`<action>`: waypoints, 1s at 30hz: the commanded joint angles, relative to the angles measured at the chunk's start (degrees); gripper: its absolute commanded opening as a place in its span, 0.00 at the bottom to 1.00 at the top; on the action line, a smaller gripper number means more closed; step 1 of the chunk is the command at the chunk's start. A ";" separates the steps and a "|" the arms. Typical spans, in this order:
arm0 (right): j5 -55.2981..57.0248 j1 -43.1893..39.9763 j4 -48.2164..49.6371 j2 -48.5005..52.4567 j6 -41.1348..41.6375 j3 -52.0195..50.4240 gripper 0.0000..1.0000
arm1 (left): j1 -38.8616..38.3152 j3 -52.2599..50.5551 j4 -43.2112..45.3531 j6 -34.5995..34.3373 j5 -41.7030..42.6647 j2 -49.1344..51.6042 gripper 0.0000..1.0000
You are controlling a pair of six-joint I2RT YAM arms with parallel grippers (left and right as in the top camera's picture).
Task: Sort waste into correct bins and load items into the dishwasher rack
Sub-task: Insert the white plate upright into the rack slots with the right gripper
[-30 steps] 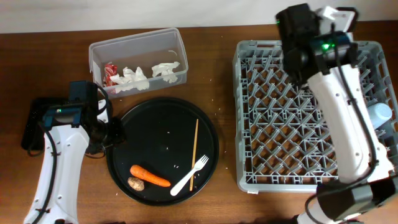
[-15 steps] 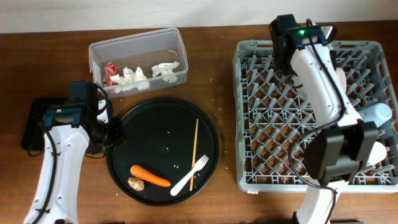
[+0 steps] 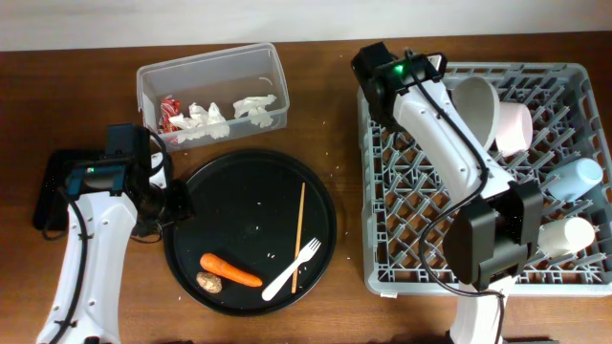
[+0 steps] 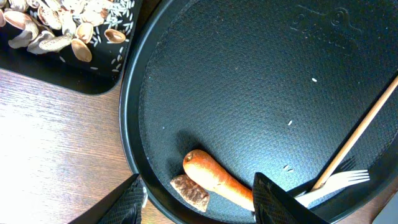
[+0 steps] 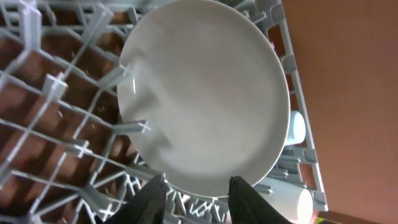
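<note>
white plate (image 5: 205, 93) stands propped by dishwasher rack (image 3: 402, 277) pegs. right end effector (image 5: 199, 184) parted, empty; left end effector (image 4: 199, 186) wide over carrot (image 4: 217, 180).

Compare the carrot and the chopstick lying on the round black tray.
Colour: the carrot is bright orange; the chopstick is pale wood.
Shape: the carrot is thick and tapers; the chopstick is thin and straight.
Neighbours: the carrot lies next to a brown lump; the chopstick runs under the white fork.
Both lie flat on the round black tray, and neither is held.
</note>
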 commanded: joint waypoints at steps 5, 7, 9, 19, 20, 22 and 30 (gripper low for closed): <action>-13.73 -9.88 0.92 -10.14 3.28 2.51 0.06 | 0.26 0.79 -0.24 -0.33 0.22 -0.59 0.56; -23.04 -17.29 3.26 -13.49 -1.44 2.58 0.04 | 0.26 0.79 -0.24 -0.33 0.22 -0.59 0.56; -32.24 -24.72 3.41 -13.75 -5.42 2.54 0.04 | 0.26 0.79 -0.24 -0.33 0.22 -0.59 0.56; -56.54 -37.88 6.14 -7.48 -24.92 -0.70 0.05 | 0.26 0.79 -0.24 -0.33 0.22 -0.59 0.56; -59.19 -37.18 6.21 -6.73 -26.88 -1.11 0.05 | 0.26 0.79 -0.24 -0.33 0.22 -0.59 0.56; -61.37 -35.74 6.16 -5.66 -29.27 -1.16 0.05 | 0.26 0.76 -0.24 -0.33 0.22 -0.59 0.56; -67.89 -29.99 5.33 -5.18 -39.30 -1.16 0.05 | 0.26 0.79 -0.26 -0.33 0.22 -0.59 0.56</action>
